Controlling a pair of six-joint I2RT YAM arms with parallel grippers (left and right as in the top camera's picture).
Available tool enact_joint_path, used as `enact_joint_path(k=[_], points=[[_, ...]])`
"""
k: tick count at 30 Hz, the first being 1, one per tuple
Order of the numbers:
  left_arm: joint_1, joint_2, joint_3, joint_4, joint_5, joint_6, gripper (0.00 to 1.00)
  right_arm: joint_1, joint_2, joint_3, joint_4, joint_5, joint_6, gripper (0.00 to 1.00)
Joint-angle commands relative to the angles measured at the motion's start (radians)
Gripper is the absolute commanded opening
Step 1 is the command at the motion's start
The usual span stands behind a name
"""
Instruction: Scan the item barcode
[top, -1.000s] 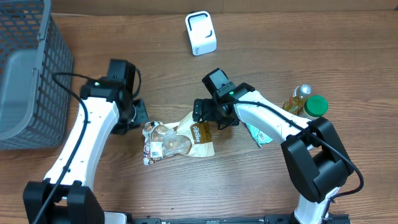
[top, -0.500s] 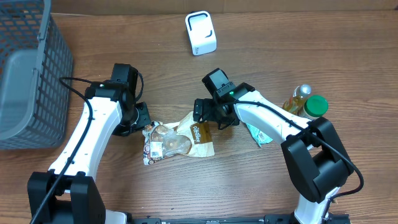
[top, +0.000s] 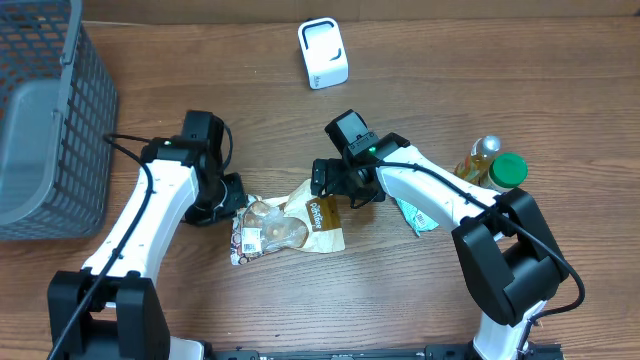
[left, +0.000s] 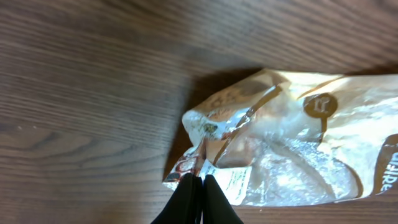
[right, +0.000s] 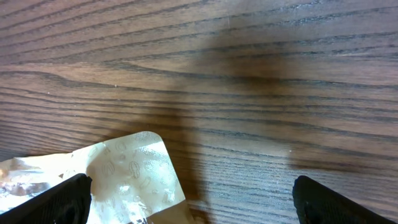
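The item is a crinkly tan-and-clear snack bag (top: 285, 225) lying flat at the table's middle, a white printed label (top: 247, 238) on its left end. In the left wrist view the bag (left: 292, 149) fills the right half. My left gripper (top: 232, 196) sits at its left edge; the black fingertips (left: 208, 186) are pressed together in the air above the crimped corner. My right gripper (top: 336, 186) hovers over the bag's right end, wide open. Its fingers (right: 62, 199) straddle a pale bag corner (right: 134, 171). A white scanner (top: 323, 53) stands at the back.
A grey mesh basket (top: 50, 120) occupies the far left. On the right stand a yellow bottle (top: 480, 158) and a green-capped jar (top: 508, 170), with a teal packet (top: 412, 215) lying under the right arm.
My left gripper has slid right and slightly toward the front, up to the bag's left edge. The right arm and the bag have stayed where they were.
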Motion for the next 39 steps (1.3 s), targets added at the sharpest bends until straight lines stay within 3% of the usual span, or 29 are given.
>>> enact_joint_path(k=[1, 12, 20, 30, 39], points=[[-0.009, 0.010, -0.038, 0.014, 0.098, 0.067, 0.07, 0.003, -0.002, -0.005, 0.005, 0.013, -0.008, 1.00], [-0.008, 0.018, -0.055, 0.045, 0.062, 0.076, 0.06, 0.003, -0.002, -0.005, 0.010, -0.051, -0.084, 1.00], [-0.009, 0.168, -0.055, 0.100, 0.061, 0.070, 0.04, 0.003, -0.002, -0.016, 0.018, -0.095, -0.085, 1.00], [-0.009, 0.216, -0.055, 0.112, 0.061, 0.073, 0.04, 0.003, -0.002, -0.127, 0.138, -0.347, -0.086, 1.00], [-0.009, 0.216, -0.055, 0.114, 0.061, 0.073, 0.04, 0.003, -0.002, -0.206, 0.257, -0.479, -0.045, 0.89]])
